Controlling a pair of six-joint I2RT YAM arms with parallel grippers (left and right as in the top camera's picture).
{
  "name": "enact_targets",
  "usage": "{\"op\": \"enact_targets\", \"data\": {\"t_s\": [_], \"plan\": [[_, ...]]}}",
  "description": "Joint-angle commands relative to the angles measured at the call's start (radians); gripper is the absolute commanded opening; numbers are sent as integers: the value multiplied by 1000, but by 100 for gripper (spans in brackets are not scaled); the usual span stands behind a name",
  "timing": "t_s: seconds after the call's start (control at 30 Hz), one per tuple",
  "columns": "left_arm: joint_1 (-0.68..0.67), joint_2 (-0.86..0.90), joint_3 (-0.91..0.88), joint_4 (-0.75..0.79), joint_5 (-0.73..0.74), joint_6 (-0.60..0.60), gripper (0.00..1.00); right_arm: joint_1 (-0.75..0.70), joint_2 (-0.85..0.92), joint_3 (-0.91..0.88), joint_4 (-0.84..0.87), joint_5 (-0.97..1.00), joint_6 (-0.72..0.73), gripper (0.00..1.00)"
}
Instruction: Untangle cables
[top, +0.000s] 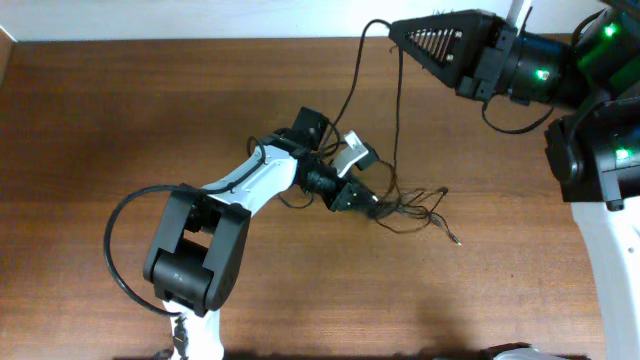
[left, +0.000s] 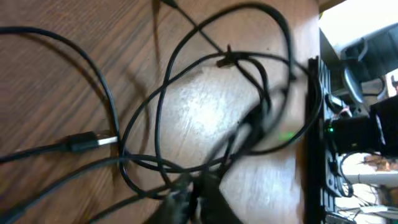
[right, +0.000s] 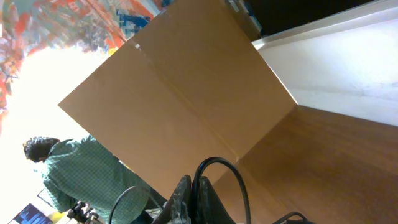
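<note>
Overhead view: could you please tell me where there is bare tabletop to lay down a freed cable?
Bare table: the wide stretch left of the left arm, and the front strip below the cables. Crowded: the centre around the left gripper, and the strands rising to the right gripper.

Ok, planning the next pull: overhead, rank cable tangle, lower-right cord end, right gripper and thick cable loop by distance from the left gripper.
From the left gripper:
1. cable tangle, just right of it.
2. lower-right cord end, past the tangle.
3. right gripper, top.
4. thick cable loop, far left.
</note>
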Motion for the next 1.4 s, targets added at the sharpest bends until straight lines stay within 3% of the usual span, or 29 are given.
{"op": "enact_targets", "data": {"t_s": [0.0, 0.27, 0.43, 0.6, 0.7, 0.77, 0.83, 0.97, 1.07, 1.2, 1.23, 1.3, 1.37], "plan": [[17, 7, 0, 7, -25, -10, 0, 4, -7, 13, 15, -13, -6, 4], [215, 7, 0, 8, -378, -474, 0, -170, -67, 13, -39, -37, -6, 4], [394, 7, 0, -83, -380, -596, 0, -277, -67, 12, -177, -61, -52, 4], [518, 7, -1, -138, -369, -637, 0, -356, -53, 9, -432, -12, -248, 4], [538, 7, -14, -139, -369, -665, 0, -398, -37, 9, -634, 196, -365, 4], [540, 7, -18, -139, -380, -672, 0, -415, -33, 9, -770, 536, -393, 4], [540, 7, -18, -139, -381, -675, 0, -414, -26, 9, -843, 740, -393, 4], [541, 7, -18, -145, -414, -685, 0, -414, -6, 9, -932, 836, -441, 4], [550, 7, -18, -161, -493, -735, 0, -414, 24, 9, -977, 1110, -441, 4], [589, 7, -18, -182, -489, -747, 1, -414, 65, 8, -1009, 1163, -441, 4], [589, 7, -18, -189, -489, -747, 8, -413, 76, 8, -1023, 1159, -441, 4], [579, 7, -18, -210, -478, -746, 39, -413, 102, 7, -1069, 1115, -443, 4], [569, 7, -18, -217, -478, -745, 46, -413, 134, -5, -1106, 1006, -510, 4]]}}
